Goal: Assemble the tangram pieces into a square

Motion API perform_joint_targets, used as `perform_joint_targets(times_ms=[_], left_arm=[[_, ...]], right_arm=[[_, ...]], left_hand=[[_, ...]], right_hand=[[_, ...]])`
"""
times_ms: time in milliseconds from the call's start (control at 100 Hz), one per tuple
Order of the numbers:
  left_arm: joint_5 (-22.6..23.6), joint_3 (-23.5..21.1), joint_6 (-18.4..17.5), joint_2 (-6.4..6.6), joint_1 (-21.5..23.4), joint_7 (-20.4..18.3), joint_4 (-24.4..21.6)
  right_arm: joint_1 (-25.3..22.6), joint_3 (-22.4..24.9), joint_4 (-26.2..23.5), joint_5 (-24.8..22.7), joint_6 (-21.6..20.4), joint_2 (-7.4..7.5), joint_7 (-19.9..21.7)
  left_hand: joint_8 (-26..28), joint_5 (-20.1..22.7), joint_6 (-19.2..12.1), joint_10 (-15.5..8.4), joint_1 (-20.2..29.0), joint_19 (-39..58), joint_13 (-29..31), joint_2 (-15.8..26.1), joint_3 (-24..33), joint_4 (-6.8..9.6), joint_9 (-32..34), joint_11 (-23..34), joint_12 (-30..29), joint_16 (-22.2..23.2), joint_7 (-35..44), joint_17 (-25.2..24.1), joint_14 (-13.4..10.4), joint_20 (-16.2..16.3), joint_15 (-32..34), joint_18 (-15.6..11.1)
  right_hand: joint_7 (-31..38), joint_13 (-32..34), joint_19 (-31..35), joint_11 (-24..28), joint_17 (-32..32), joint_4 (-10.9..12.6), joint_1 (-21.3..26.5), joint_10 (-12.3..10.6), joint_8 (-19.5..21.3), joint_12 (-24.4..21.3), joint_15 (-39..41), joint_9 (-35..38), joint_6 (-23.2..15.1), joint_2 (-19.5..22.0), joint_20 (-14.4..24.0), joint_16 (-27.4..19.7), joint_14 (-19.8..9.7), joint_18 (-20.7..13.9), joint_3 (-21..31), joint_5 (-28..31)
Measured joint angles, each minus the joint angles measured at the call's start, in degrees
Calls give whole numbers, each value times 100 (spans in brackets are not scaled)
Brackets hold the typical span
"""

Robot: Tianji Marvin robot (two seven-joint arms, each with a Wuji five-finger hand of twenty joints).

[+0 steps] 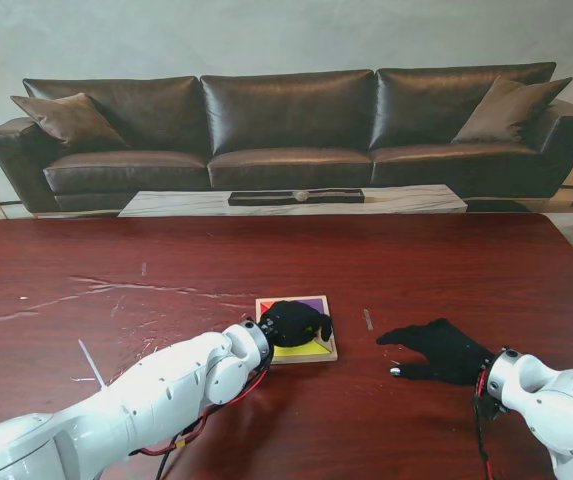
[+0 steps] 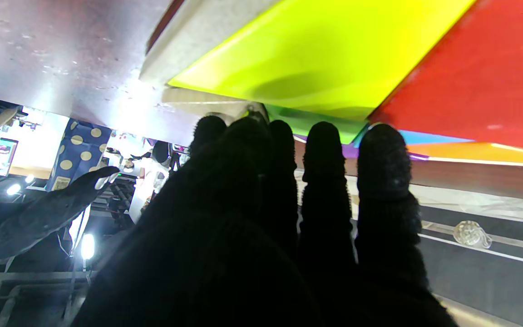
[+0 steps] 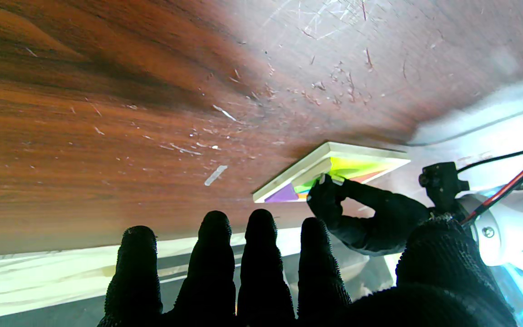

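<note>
Left hand (image 1: 294,322) rests on tangram tray (image 1: 323,352), fingers curled, grip indeterminate. Right hand (image 1: 438,350) held above table (image 1: 116,270) right of tray, fingers spread, empty. No legible writing.

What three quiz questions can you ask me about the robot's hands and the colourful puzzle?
1. True or false: the right hand is resting on top of the puzzle tray.
2. Which hand is over the tangram pieces? A) left hand B) right hand C) both
3. Fill in: the piece next to the yellow-green one in the left wrist view is ____.

Key:
1. False: it is over bare table, to the right of the tray, fingers spread.
2. A
3. red
</note>
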Motion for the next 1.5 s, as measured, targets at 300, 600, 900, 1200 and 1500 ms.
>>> perform_joint_targets(times_ms=[300,600,900,1200,1500], left_arm=[[96,-169,42,71,100,238,-227],[103,51,-142,13,-12,106,-49],[135,161,-130,2,-85,-6,34],[160,182,-64,52,-105,-157,-42],[121,-206,-23,128,97,77,-327]], right_arm=[[8,-38,-11,-1,53,1,30],[12,-40,-9,-4,56,-1,13],[8,-36,-5,6,59,-1,15],[8,-36,-3,7,59,-1,11],[25,-54,3,10,71,0,25]], left_hand=[[-1,-155,112,9,58,72,-1,0,60,0,-235,-1,118,145,-797,-113,29,0,-36,70],[-17,54,-37,18,331,72,-19,295,-308,0,-602,455,668,429,-986,-237,35,68,-25,80],[-167,102,-129,190,461,73,-246,571,-734,0,-948,671,785,498,-1043,-333,49,132,172,92],[-173,227,-150,190,463,73,-256,664,-919,-1,-954,672,853,564,-1025,-347,41,136,274,93],[-247,251,-129,225,463,74,-256,664,-919,0,-956,437,660,431,-967,-347,41,137,270,146]], right_hand=[[6,0,0,0,1,0,0,0,0,0,0,2,0,0,0,0,0,0,0,0],[30,0,0,0,1,0,0,0,0,0,0,2,0,0,0,0,0,0,0,0],[53,0,0,0,1,0,0,0,0,0,0,2,0,0,0,0,0,0,0,0],[54,0,0,0,10,0,0,0,0,0,0,2,0,0,0,0,0,0,0,0],[55,0,0,0,10,0,0,0,0,0,0,2,0,0,0,0,0,0,0,0]])
